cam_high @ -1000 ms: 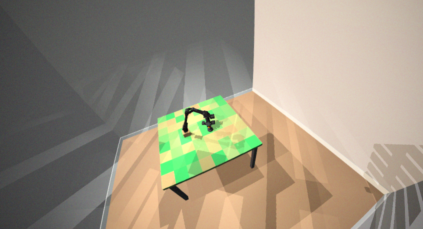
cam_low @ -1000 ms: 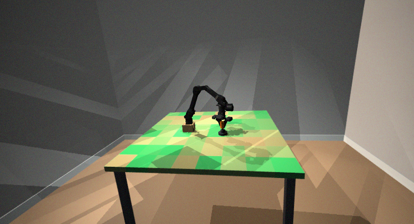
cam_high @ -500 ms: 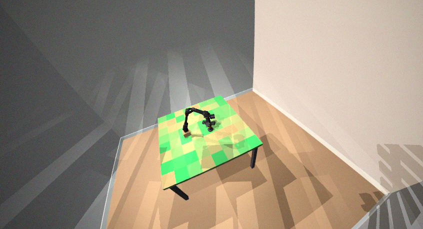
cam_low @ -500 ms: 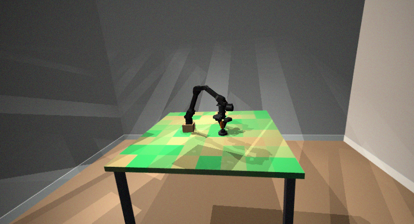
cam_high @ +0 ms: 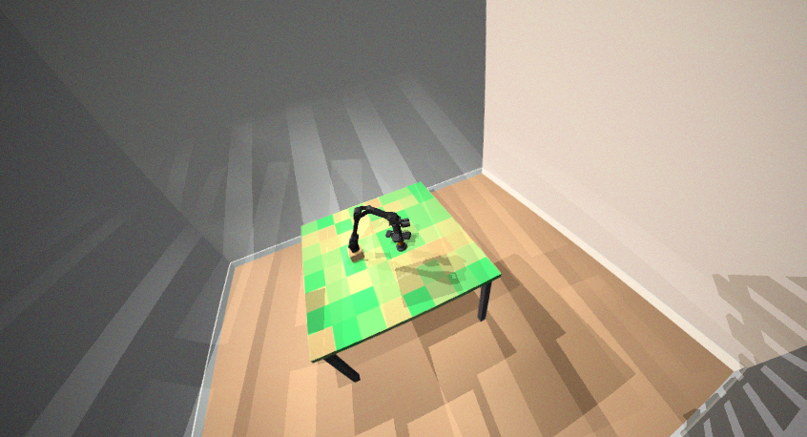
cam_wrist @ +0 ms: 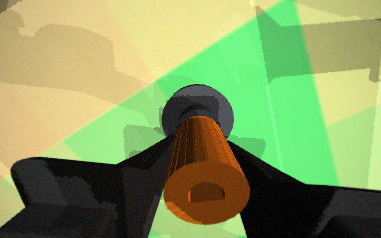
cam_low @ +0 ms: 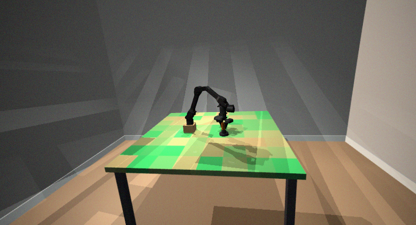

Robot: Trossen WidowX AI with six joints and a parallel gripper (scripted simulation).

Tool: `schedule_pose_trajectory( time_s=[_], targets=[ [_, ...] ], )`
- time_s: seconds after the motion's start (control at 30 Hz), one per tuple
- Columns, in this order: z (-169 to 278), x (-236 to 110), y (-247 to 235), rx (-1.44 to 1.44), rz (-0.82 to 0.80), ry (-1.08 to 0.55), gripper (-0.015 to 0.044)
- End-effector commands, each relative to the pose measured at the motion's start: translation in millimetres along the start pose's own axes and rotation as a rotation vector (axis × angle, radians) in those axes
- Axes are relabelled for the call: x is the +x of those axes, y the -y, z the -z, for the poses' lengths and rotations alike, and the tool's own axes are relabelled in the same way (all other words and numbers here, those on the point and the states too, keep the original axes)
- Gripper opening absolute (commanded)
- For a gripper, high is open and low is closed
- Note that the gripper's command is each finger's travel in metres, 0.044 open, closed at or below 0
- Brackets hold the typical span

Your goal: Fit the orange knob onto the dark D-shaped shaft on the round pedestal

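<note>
My gripper [cam_wrist: 199,142] [cam_low: 222,125] [cam_high: 400,240] is shut on the orange knob [cam_wrist: 203,160] [cam_low: 222,126], held upright between the two dark fingers. In the wrist view the knob's near end shows its D-shaped hole [cam_wrist: 206,192], flat side down. The knob's far end stands right over the dark round pedestal [cam_wrist: 174,110] [cam_low: 223,133] [cam_high: 401,246] on the table. The shaft is hidden behind the knob. I cannot tell how far down the knob sits.
The arm's base stands on a small tan block [cam_low: 189,127] [cam_high: 356,255] left of the pedestal. The green and tan checkered table [cam_low: 163,162] [cam_high: 338,322] has its edges well away from the pedestal.
</note>
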State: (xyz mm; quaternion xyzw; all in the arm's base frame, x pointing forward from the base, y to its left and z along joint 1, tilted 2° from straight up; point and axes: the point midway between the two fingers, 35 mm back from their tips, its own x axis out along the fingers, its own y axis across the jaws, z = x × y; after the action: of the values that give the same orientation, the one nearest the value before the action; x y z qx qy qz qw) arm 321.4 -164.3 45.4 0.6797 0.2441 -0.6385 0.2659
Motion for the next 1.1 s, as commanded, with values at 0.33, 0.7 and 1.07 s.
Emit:
schedule_pose_trajectory(
  time_s=[0.33, 0.7, 1.07],
  targets=[
    [0.0, 12.6, 0.2, 0.001, 0.001, 0.000, 0.0000],
    [-0.1, 11.1, 0.4, -0.001, 0.002, 0.001, 0.0105],
    [-0.1, 11.1, 0.4, -0.001, 0.002, 0.001, 0.0394]
  ],
)
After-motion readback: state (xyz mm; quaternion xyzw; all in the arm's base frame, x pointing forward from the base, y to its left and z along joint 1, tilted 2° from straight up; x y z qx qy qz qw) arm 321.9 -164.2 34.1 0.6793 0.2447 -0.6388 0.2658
